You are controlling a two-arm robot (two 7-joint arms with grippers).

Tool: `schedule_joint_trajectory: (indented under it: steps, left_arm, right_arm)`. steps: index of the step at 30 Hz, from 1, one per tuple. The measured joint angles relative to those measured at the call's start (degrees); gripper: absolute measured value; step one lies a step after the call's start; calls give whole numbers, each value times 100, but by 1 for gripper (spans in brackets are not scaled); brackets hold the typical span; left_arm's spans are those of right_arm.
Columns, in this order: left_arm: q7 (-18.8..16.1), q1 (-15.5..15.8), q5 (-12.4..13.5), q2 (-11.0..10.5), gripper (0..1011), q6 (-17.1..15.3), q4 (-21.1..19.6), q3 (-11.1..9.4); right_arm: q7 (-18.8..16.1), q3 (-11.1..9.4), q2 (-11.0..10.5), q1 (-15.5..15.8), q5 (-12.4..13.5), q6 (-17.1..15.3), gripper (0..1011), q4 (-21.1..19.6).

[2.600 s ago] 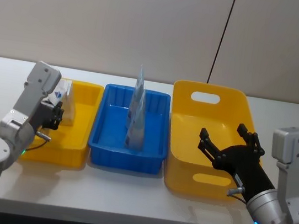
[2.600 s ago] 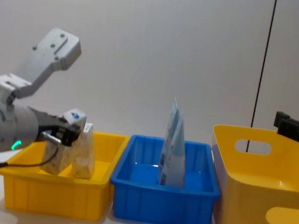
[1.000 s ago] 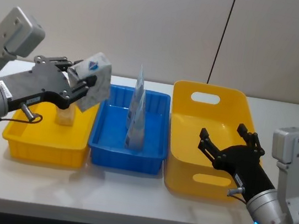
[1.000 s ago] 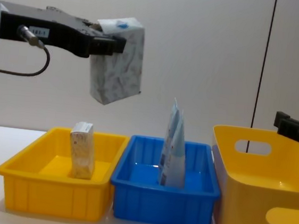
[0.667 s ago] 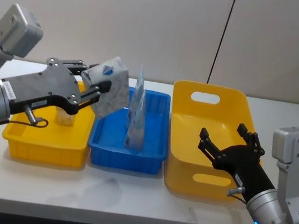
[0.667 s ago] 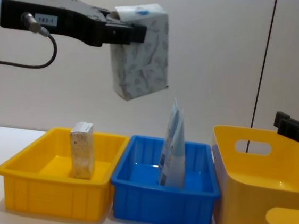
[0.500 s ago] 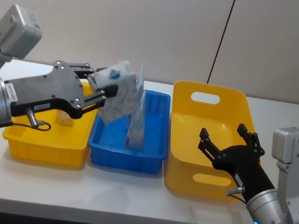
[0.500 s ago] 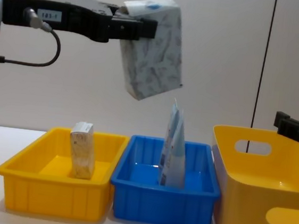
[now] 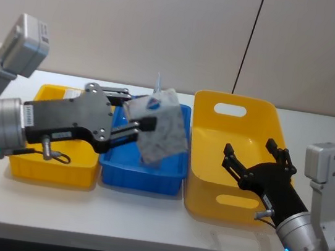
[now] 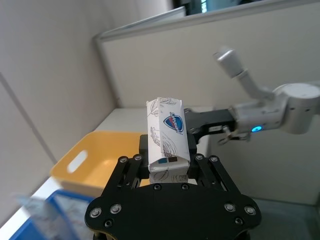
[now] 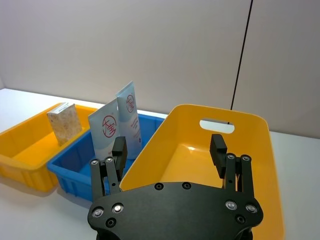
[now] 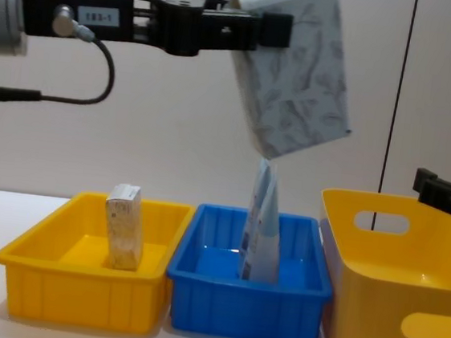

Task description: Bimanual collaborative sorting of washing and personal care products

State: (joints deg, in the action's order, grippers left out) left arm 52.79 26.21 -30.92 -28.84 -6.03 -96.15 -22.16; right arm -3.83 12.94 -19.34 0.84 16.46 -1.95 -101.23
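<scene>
**White pack clamped in your left gripper, above the blue bin**

At the right of the head view, your large yellow bin [image 9: 203, 202] sits with the right gripper [image 9: 254, 155] hovering over its near wall, fingers spread apart and holding nothing.

The blue bin [image 9: 147, 182] stands at the centre and the small yellow bin [image 9: 55, 171] at the left, all three in a row.

Your left gripper [image 9: 146, 124] reaches in from the left and is closed tight on the top end of the white pack [image 12: 295, 79]. The pack hangs tilted from its fingers, high in the centre of the chest view.

The pack's lowest corner is just over the tips of the upright pale-blue pouches [image 12: 260, 237] in the blue bin; you cannot tell whether they touch.

A tan box [image 12: 124, 227] stands upright in the small yellow bin, well apart from the pack.
</scene>
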Motion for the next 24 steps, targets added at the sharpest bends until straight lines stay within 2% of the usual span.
schedule_joint_trajectory:
  steps: [7,15,24]
  left_arm:
    - [377,209,-131,279,358,255,351,-283]
    - [547,411,-136,524,358,591,899,-464]
    - [688,595,-113,570,358,837,1434,-552]
  right_arm:
    - [0,0,0,0,0,0,1002,0]
    - [0,0,0,0,0,0,1002,0]
    - [0,0,0,0,0,0,1002,0]
